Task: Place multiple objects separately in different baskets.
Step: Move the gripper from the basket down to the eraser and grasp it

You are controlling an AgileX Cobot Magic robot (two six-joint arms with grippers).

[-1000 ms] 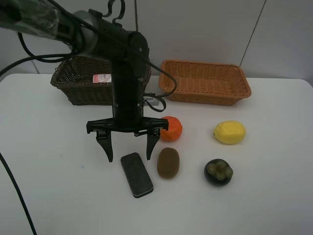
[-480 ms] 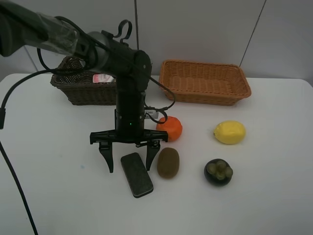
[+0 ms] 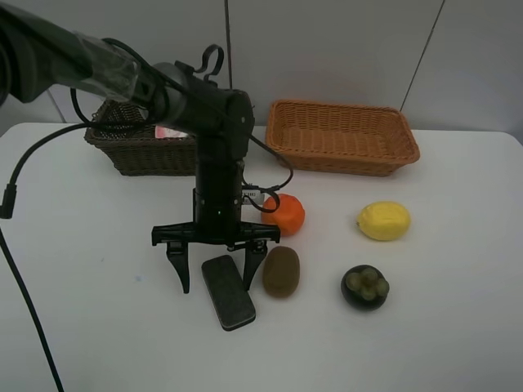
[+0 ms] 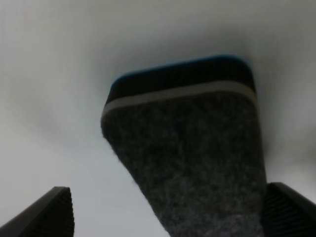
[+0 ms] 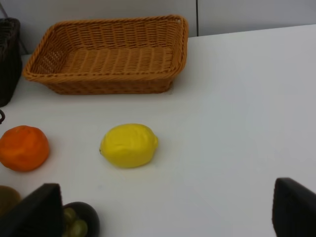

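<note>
Within the spread left tool (image 3: 216,265), the black eraser (image 3: 228,291) end.

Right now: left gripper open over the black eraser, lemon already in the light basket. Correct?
One slip: the lemon is not in the light basket; it lies on the table in front of it, as the right wrist view shows. The left gripper is indeed open over the black eraser.
</note>
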